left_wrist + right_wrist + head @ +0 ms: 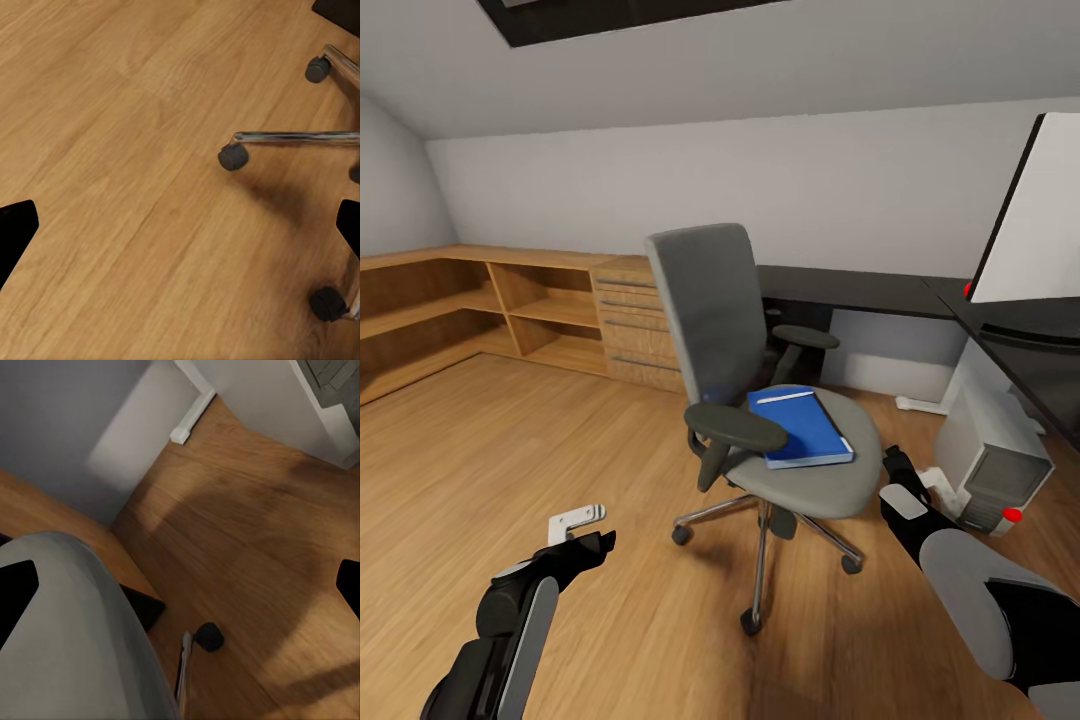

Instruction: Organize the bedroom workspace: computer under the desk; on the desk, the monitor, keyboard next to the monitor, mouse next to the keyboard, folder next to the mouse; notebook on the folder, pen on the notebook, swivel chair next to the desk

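In the head view, the swivel chair (760, 400) stands in the middle of the bedroom on the wood floor (490, 450), turned a little to the right. The blue folder (800, 427) lies flat on its grey seat. Behind the chair, the black table (860, 290) runs along the far wall and turns toward the right side. The monitor (1028, 225) stands on the table at the right, white screen toward the camera. The computer (995, 455) is on the floor under the table, at the right. A wooden drawer chest (630, 325) with open shelves stands at the far left. The left end effector (582, 530) hangs low over the floor, left of the chair. The right end effector (900, 475) is just beside the right edge of the seat.

In the left wrist view, the left end effector's fingers (16, 229) are spread wide with nothing between them, above the floor and the chair's metal base with castors.

In the right wrist view, the right end effector's fingers (16, 585) are also spread wide and empty, with the grey seat edge near one finger.
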You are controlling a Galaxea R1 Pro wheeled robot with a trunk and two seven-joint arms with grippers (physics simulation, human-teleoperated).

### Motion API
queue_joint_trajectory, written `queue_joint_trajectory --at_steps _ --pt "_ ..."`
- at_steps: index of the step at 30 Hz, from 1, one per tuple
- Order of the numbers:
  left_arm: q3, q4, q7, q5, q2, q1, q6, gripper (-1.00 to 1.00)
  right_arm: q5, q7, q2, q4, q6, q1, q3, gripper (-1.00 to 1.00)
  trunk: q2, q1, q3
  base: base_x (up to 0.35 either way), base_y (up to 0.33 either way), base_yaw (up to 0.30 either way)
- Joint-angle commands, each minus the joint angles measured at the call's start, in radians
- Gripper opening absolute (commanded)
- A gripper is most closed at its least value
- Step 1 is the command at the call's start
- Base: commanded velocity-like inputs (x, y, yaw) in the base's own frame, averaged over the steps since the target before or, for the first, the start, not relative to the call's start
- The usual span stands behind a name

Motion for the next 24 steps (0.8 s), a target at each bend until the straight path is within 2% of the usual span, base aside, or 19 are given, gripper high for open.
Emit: queue_joint_trajectory --at_steps 1,16,24 --pt "0.001 -0.001 0.007 0.011 -0.001 0.0 0.004 1.0 0.0 -0.002 0.0 -0.001 -0.001 0.0 -0.003 1.0 0.0 0.0 -0.001 0.0 0.0 -0.006" --pt "0.0 0.0 0.006 0.011 -0.001 0.0 0.004 1.0 0.0 -0.002 0.0 -0.001 0.001 0.0 -0.003 1.0 0.0 0.0 -0.001 0.001 0.0 0.0" --pt "0.0 0.001 0.005 0.011 -0.001 0.0 0.003 1.0 0.0 -0.002 0.0 -0.001 0.001 0.0 -0.003 1.0 0.0 0.0 -0.001 0.196 0.0 0.0"
